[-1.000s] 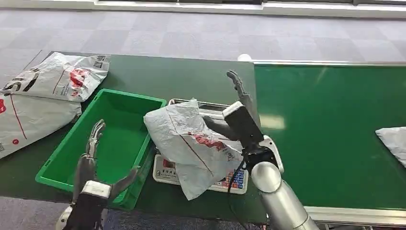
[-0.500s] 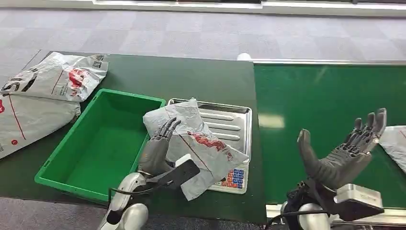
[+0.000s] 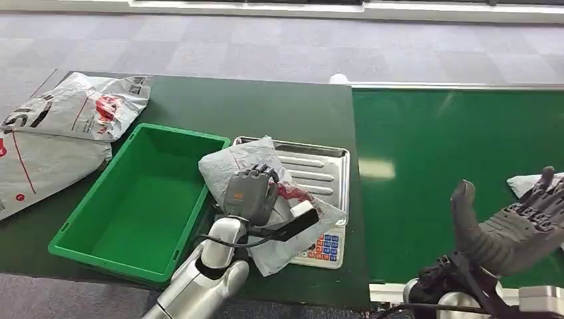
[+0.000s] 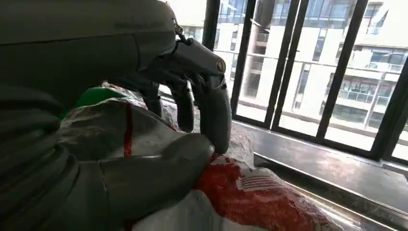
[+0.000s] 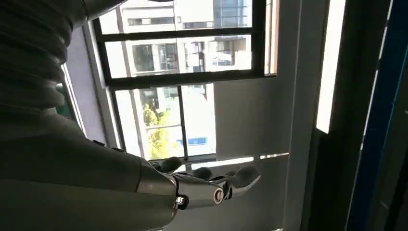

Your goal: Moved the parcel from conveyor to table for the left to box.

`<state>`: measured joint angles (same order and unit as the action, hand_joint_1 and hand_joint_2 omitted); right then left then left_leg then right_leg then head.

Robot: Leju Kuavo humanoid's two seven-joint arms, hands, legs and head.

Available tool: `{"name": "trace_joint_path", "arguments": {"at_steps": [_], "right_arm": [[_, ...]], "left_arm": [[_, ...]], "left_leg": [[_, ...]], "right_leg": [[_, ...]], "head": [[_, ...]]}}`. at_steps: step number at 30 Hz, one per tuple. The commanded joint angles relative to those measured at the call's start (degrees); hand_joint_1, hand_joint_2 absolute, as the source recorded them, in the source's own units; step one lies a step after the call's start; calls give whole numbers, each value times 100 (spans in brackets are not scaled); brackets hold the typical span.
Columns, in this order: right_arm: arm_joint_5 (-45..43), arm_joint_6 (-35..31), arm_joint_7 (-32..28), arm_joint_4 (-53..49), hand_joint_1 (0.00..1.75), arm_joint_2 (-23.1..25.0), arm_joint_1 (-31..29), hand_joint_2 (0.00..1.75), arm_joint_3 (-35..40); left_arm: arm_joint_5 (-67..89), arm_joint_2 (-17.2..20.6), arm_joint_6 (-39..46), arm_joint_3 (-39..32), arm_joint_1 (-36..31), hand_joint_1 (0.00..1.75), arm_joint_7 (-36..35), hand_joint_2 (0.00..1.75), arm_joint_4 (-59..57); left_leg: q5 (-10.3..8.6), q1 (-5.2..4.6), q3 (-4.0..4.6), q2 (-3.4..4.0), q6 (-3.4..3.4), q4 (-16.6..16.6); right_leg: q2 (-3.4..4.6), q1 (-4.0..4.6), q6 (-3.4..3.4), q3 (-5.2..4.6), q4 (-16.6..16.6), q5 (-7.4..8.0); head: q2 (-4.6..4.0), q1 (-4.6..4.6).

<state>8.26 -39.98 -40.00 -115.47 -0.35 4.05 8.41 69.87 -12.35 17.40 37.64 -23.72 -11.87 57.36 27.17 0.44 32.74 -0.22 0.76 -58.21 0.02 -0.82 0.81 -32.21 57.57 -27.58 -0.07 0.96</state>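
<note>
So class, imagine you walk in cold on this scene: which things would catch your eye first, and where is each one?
Most striking is the robot's left hand closing on a crumpled grey plastic parcel with red print, which lies on the silver tray of a weighing scale at the table's middle. Just left of it sits an empty bright green plastic crate. On the right, the open right hand hovers over the green conveyor belt.
</note>
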Motion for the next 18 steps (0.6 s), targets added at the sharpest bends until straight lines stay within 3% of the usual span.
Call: {"name": "trace_joint_path", "arguments": {"at_steps": [1, 7, 11, 14, 16, 18], "right_arm": [[-71, -2, 0, 322, 0, -185, -127, 175, 66], [-65, -2, 0, 393, 0, -104, -182, 175, 11], [-4, -2, 0, 415, 0, -78, -165, 175, -36], [15, -2, 0, 380, 0, -93, -103, 175, -82], [34, -2, 0, 410, 0, -112, -112, 175, -82], [36, -2, 0, 414, 0, -113, -115, 175, -82]], "left_arm": [[574, 235, -161, -153, -144, 175, -323, 175, -420], [22, 144, -873, -666, -50, 175, -47, 175, -462], [-196, 219, -344, -912, 93, 175, 354, 175, 191], [-645, 346, 249, -1015, 347, 175, 850, 175, 1510], [-1009, 452, 223, -1032, 423, 171, 973, 175, 2348], [-1027, 462, 178, -1039, 409, 171, 959, 175, 2393]], "left_leg": [[-6, 1, -7, 9, -1, 12], [-4, 2, -3, 16, 0, 10], [-1, 2, -2, 14, 0, 7], [-4, 2, 2, 19, 0, 11], [0, 4, 11, 16, 0, -1], [0, 4, 15, 12, 0, -3]], "right_leg": [[7, 2, -5, 5, -12, 9], [14, 3, -5, 4, -10, 9], [13, 3, -4, 4, -5, 6], [17, 4, -7, -3, -8, 10], [14, 5, -5, -11, 2, 5], [11, 5, -5, -14, 5, 3]], "head": [[0, -2], [0, -2], [0, -2], [0, -2], [0, 0], [0, -2]]}}
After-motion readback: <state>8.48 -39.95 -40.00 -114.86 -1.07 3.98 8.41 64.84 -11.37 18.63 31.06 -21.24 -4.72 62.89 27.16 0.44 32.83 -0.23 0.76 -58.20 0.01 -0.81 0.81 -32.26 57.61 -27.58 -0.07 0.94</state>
